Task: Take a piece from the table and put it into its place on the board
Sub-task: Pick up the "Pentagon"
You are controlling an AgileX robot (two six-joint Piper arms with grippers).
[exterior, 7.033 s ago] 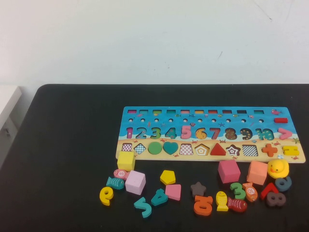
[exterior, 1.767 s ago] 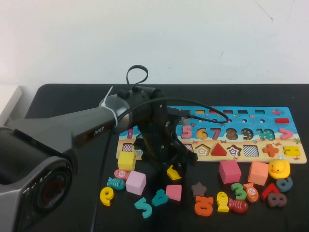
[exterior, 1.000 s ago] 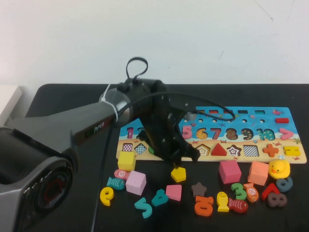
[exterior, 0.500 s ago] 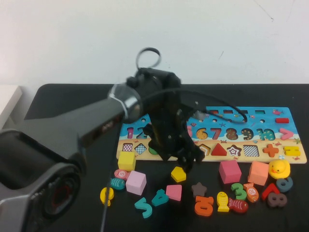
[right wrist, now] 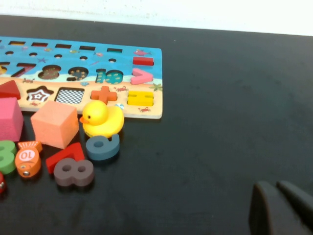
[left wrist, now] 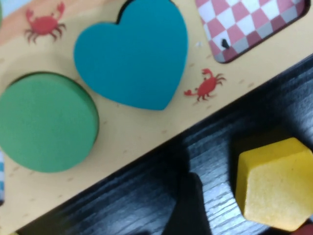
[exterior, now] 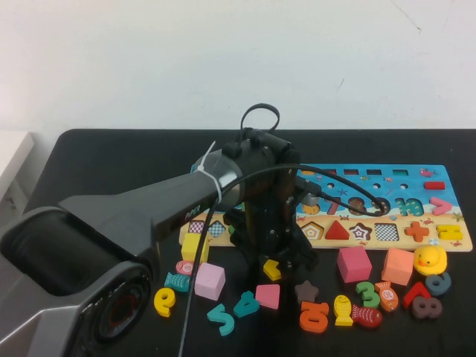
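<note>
Black and matte, the table (exterior: 97, 160) runs up to a plain white wall, and the board (exterior: 416, 245) lies across its far right half, blue above and sandy below. From the high view the left arm reaches in from the near left, and the left pincer (exterior: 277, 262) hangs just off the board's near edge, its dark body covering the middle of the sandy strip. The piece (exterior: 271, 269), a small flat yellow pentagon, lies on the table right under that pincer, only partly showing past it; in the left wrist view it sits flat on the black surface just off the board's edge, with a dark fingertip (left wrist: 188, 208) beside it and apart from it. The fingers appear spread with the pentagon loose between them, though the arm hides most of them from above. Its place (exterior: 311, 230), the recess with nested pentagon lines, shows just past the arm, beside the red triangle (exterior: 336, 230), and holds nothing. A green circle (left wrist: 46, 128) and a teal heart (left wrist: 133, 51) fill their recesses nearby. The right pincer (right wrist: 281, 208) hangs high over bare table well to the right of the board, its two dark fingers close together on nothing. A yellow duck (exterior: 428, 259) sits by an orange cube (exterior: 396, 265).
</note>
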